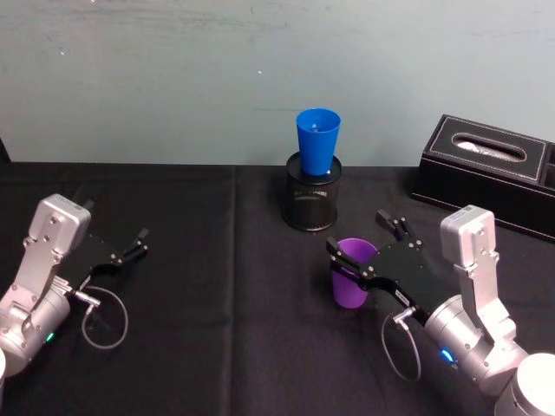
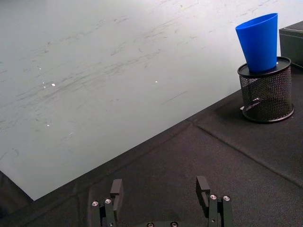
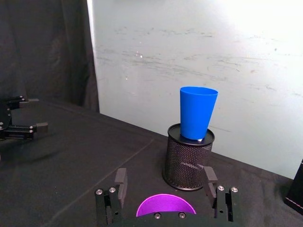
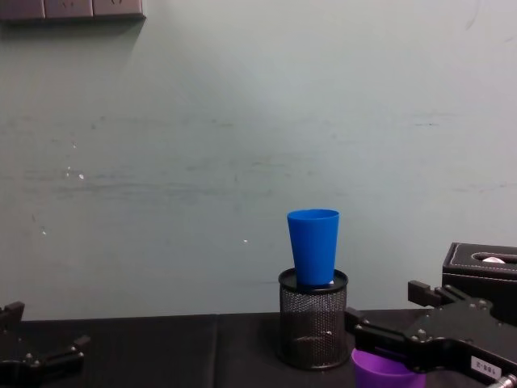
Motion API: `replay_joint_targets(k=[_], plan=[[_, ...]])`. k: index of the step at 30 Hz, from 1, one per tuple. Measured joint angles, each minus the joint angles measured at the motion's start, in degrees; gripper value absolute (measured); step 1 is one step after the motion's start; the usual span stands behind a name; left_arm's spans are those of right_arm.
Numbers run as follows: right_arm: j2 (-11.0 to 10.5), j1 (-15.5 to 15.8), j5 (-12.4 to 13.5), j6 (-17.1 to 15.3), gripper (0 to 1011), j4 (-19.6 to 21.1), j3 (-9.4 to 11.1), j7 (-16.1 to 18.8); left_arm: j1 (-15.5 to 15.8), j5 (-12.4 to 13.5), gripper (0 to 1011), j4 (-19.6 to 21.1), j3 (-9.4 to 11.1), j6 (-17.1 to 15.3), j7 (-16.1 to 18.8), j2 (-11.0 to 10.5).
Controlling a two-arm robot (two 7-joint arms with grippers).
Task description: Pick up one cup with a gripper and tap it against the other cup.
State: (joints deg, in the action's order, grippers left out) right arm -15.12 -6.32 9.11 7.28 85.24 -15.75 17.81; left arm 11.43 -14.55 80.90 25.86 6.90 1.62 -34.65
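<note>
two plastic tumblers stand on the black cloth-covered table (image 1: 217,286). one, the smooth purple tapered cup (image 1: 355,274), sits upright on the cloth toward the robot's right, nearer the robot than the black wire-mesh pen holder (image 1: 312,192). the other, the bright blue tall narrow cup (image 1: 317,142), stands upright with its base resting on the flat closed top of that upturned mesh holder, its rim well above the holder's rim, near the pale wall at the back of the table.

the right gripper (image 1: 364,247), a black flat-fingered claw on a silver-grey wrist, reaches in from the right with its fingers spread wide to either side of the purple cup's rim. in the head view one finger crosses the near left side of the rim and the other lies beyond the rim on the far right; whether either finger touches the plastic cannot be told. in the right wrist view the purple rim (image 3: 166,205) shows between the two spread fingers, with the holder and blue cup straight beyond. in the chest view the same claw (image 4: 392,311) sits just above the purple cup (image 4: 383,370).

the left gripper (image 1: 130,245) rests low over the cloth at the table's left side, well apart from both cups, its fingers spread with nothing between them.

a black leather-look tissue box (image 1: 494,173) lies at the far right.
</note>
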Motion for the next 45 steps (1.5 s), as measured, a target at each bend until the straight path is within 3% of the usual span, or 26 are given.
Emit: replay_joint_targets(k=[34, 45], plan=[[0.04, 0.06, -0.03, -0.13, 1000, 0.06, 0.12, -0.06, 0.0, 0.0, 1011, 0.0, 0.0, 0.0, 0.0, 0.0], [0.84, -0.11, 0.36, -0.02, 1000, -0.48, 2.52, -2.58, 0.0, 0.0, 1011, 0.0, 0.0, 0.0, 0.0, 0.0]])
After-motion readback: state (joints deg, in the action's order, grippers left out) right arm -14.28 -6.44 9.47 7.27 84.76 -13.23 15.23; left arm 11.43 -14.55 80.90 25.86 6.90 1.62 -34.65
